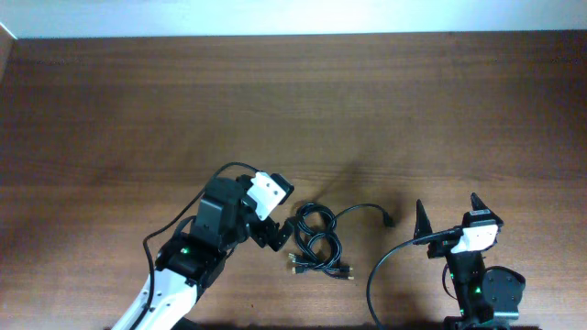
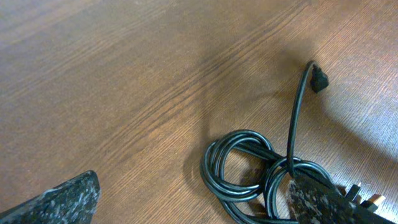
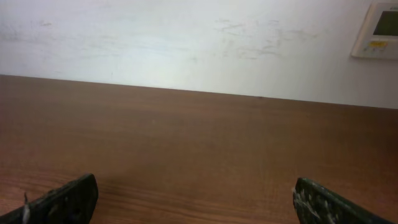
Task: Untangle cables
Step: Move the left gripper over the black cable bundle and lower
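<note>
The cables (image 1: 315,240) lie as a tangle of thin black coils on the wooden table near its front edge, with a loose black plug end (image 1: 388,219) trailing right and metallic-tipped plugs (image 1: 295,266) at the front. In the left wrist view the coils (image 2: 249,168) lie between the fingers, close to the right finger, with the plug end (image 2: 318,79) beyond. My left gripper (image 1: 278,231) is open just left of the tangle. My right gripper (image 1: 449,218) is open and empty, right of the plug end; its wrist view shows bare table, the white wall and a wall panel.
The wooden table (image 1: 293,110) stretches back to a white wall (image 3: 186,37). A wall panel (image 3: 376,28) is at the upper right of the right wrist view. The right arm's thicker black wire (image 1: 385,266) loops near the front edge.
</note>
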